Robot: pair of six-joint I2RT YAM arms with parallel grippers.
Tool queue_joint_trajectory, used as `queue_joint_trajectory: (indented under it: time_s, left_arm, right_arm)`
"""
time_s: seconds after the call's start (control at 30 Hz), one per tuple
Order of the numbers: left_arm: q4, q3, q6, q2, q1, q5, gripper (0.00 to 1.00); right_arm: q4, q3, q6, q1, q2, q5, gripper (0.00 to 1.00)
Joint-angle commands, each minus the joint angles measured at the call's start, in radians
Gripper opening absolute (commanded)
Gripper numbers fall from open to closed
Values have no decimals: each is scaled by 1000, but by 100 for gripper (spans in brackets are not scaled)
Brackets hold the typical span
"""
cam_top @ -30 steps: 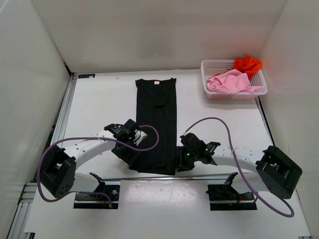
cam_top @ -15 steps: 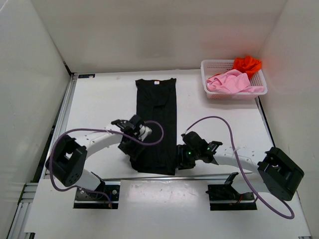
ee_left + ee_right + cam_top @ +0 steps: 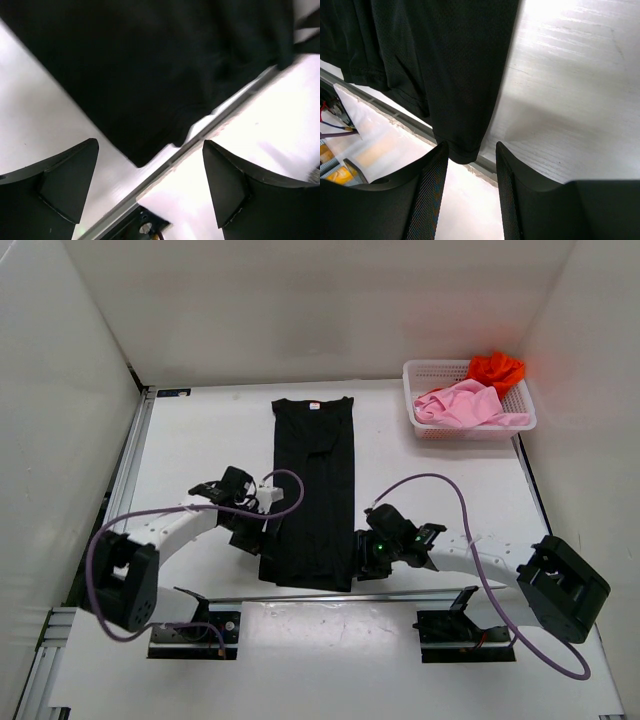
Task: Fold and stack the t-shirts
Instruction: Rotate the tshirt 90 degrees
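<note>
Nearest you, the left gripper [image 3: 150, 145] hangs over the near left corner of the black t-shirt [image 3: 312, 480]. Its fingers [image 3: 65, 175] are spread wide and have hold of nothing. The hem corner shows in the gap below them.

At the near right corner, the right gripper [image 3: 470, 147] is parted more narrowly. The hem corner lies between its tips, but it is not pinched, so that side is empty too.

The hem lies right at the near edge of the table [image 3: 200, 440], partly over the strip that runs along it. Come down too low and your fingertips will likely strike that strip instead of sliding under the cloth.

The shirt is folded into a long narrow band of several layers, running from the near edge to the far edge. Close on the top layer only and the band will probably fall open as you lift. Raise one corner ahead of the other and the fold will go on crooked.

Watch the left arm's purple cable [image 3: 295, 495]. It loops over the band's left side and could drag on it.

In the far right corner, the light pink t-shirt [image 3: 460, 403] and the orange-red t-shirt [image 3: 496, 368] sit crumpled in the white basket [image 3: 470, 428].
</note>
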Motion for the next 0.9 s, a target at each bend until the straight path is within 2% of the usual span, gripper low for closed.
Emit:
queue_joint_trajectory:
  time_s: [0.0,0.1,0.2,0.3,0.33,0.37,0.43,0.57,0.67,0.73,0.77,0.87]
  left_arm:
    - [32,-13,4,53,44,46,95]
    - [16,29,4,127,88,-6,90]
    - [6,38,4,162,98,-6,90]
    - [6,7,4,196,70,17,87]
    - [6,-10,4,206,56,31,81]
    - [-5,-19,4,216,56,31,81]
    - [-16,-56,4,216,56,-13,77]
    - [-34,-73,4,200,56,-14,76]
    - [-59,-60,4,210,56,8,63]
    - [-82,42,4,176,47,-96,44]
    - [-112,90,4,167,47,-119,38]
    - [-151,271,4,112,-109,-306,32]
  right_arm:
    - [7,-11,16,-2,-15,7,48]
    - [17,-2,26,-2,-15,16,48]
    - [17,-2,26,-2,-15,7,48]
    - [17,-2,26,-2,-15,7,48]
    - [17,-2,26,-2,-15,7,48]
    - [17,-11,35,-2,-15,7,48]
    - [17,-11,44,-2,-15,7,48]
    - [26,1,44,25,-5,7,48]
    - [-15,45,44,54,5,50,48]
    - [-62,96,30,87,-17,134,48]
    - [-96,105,30,87,-17,156,48]
    - [-83,78,52,87,-41,176,48]
